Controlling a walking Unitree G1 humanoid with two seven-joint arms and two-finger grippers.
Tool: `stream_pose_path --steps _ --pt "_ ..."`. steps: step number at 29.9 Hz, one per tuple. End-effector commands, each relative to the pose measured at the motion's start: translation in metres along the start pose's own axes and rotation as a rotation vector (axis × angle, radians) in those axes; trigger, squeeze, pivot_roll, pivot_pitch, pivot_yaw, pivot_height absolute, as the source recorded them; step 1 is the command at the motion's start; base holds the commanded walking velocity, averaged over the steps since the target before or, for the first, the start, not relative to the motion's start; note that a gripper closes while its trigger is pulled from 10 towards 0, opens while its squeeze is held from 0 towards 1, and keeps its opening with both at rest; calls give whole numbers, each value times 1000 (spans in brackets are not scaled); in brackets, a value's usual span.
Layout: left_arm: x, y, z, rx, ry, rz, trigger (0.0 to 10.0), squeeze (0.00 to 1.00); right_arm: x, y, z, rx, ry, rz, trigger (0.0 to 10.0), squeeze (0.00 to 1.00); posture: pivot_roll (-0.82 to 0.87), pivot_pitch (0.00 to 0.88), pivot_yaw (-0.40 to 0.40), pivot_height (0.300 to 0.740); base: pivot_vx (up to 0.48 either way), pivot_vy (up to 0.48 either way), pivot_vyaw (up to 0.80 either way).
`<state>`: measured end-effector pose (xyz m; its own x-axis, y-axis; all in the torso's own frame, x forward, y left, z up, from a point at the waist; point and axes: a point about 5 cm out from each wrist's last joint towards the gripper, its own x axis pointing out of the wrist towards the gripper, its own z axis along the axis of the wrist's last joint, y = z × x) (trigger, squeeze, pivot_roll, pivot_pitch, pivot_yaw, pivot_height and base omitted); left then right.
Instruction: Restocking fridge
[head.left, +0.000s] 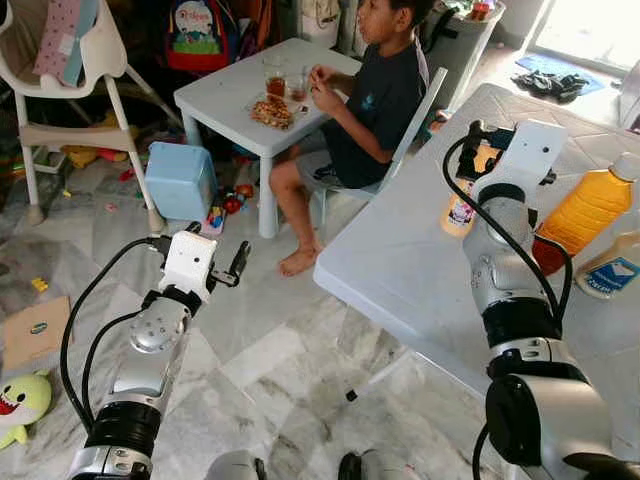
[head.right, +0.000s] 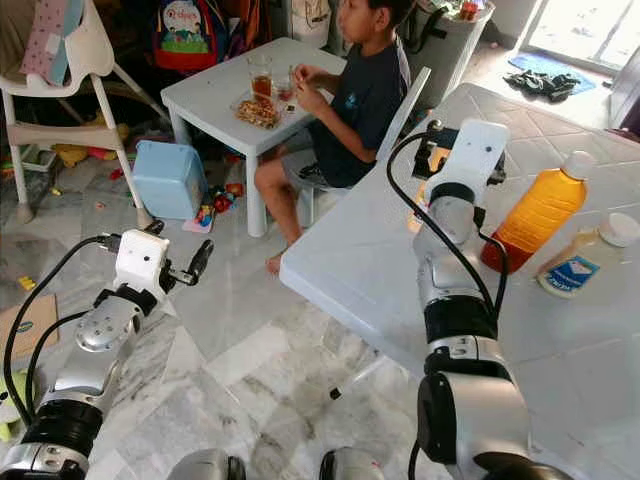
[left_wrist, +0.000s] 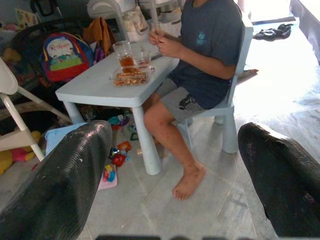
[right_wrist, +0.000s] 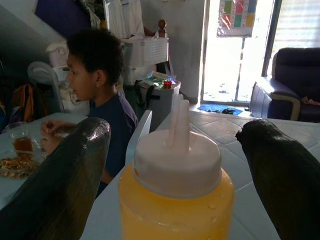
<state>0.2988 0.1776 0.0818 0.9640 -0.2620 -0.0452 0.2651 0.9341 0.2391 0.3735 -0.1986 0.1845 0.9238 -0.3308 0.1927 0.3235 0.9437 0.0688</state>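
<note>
Marble floor tiles (head.left: 280, 350) spread below us, littered with toys near a small white table (head.left: 225, 95) where a person (head.left: 370, 100) sits eating. We reach our right gripper (right_wrist: 175, 165) over the big pale table (head.left: 400, 260), fingers spread wide on either side of a yellow squeeze bottle (right_wrist: 176, 200) standing upright between them, not yet touched. An orange bottle (head.left: 585, 210) and a labelled white-capped bottle (head.right: 580, 262) stand to the right of that gripper. Our left gripper (left_wrist: 175, 175) hangs open above the floor.

White table (head.left: 400, 260) carries 3 bottles: squeeze bottle (head.left: 458, 213), orange bottle (head.left: 585, 212), flat bottle (head.left: 610, 268).
</note>
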Motion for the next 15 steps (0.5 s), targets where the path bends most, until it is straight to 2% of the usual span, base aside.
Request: stream_pose_path --steps 1,15 --pt "2 0 0 13 11 -19 10000 0 3 -3 7 9 -4 -19 10000 0 52 37 -24 740 0 0 0" --pt "2 -1 -1 12 18 -24 10000 0 -1 -4 -5 -6 66 -16 10000 0 51 35 -25 740 0 0 0"
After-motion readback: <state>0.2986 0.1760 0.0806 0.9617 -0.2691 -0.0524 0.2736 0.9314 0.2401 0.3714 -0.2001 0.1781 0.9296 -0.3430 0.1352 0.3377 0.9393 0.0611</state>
